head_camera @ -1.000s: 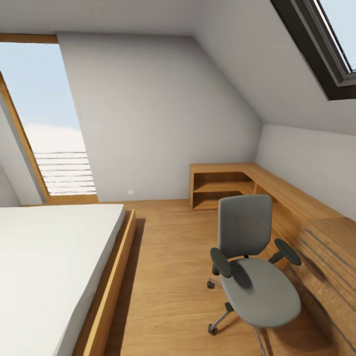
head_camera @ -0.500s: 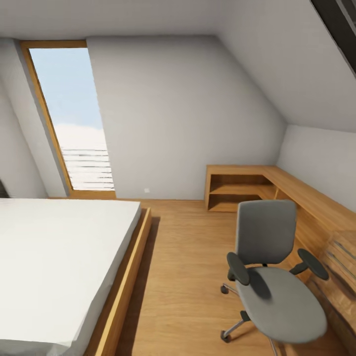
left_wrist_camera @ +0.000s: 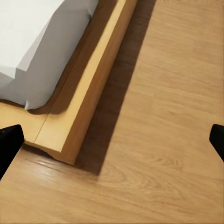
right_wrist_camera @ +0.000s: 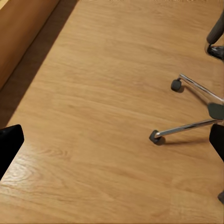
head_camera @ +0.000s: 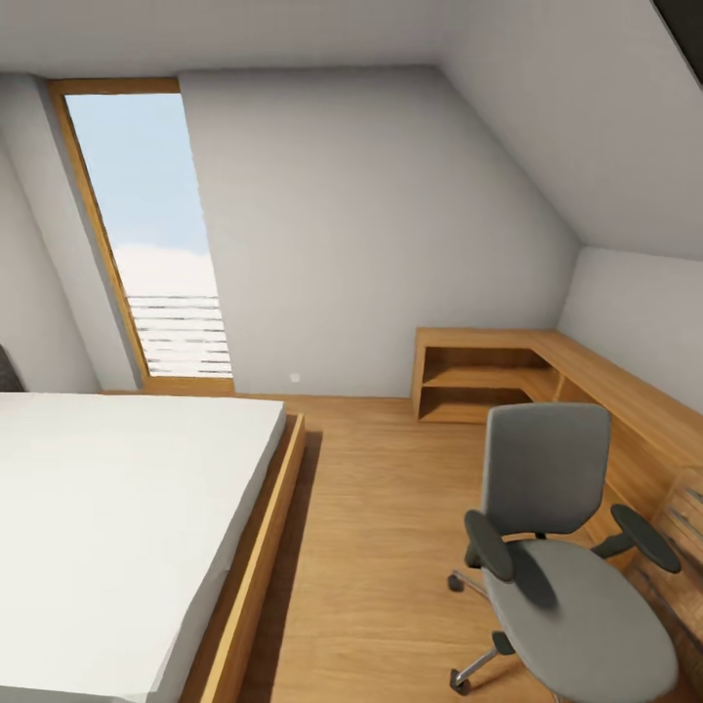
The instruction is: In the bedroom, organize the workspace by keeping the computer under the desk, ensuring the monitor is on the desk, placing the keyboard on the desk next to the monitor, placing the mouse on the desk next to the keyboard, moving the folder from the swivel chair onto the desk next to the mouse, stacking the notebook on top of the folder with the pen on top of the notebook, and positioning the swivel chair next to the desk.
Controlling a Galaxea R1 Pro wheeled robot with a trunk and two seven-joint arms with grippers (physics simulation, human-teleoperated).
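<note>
Sloped pale grey walls close over this attic bedroom (head_camera: 391,215), with a tall wood-framed window (head_camera: 146,234) on the far left wall and light wood plank floor (head_camera: 381,547) running between the furniture. On the near left sits a low wooden bed with a white mattress (head_camera: 107,527); its frame corner (left_wrist_camera: 63,140) shows close below the left gripper (left_wrist_camera: 112,140), whose two black fingertips (left_wrist_camera: 9,144) stand far apart — jaws wide, nothing between them. On the near right stands the grey upholstered swivel chair with black padded armrests (head_camera: 557,547), its seat bare, its tall back toward a low light wooden shelf unit (head_camera: 488,376) that runs along the far right wall. The right gripper (right_wrist_camera: 112,142) hangs over the floor just beside the chair's chrome star base and castors (right_wrist_camera: 186,128) — its black fingertips (right_wrist_camera: 8,144) also spread wide, holding nothing.
</note>
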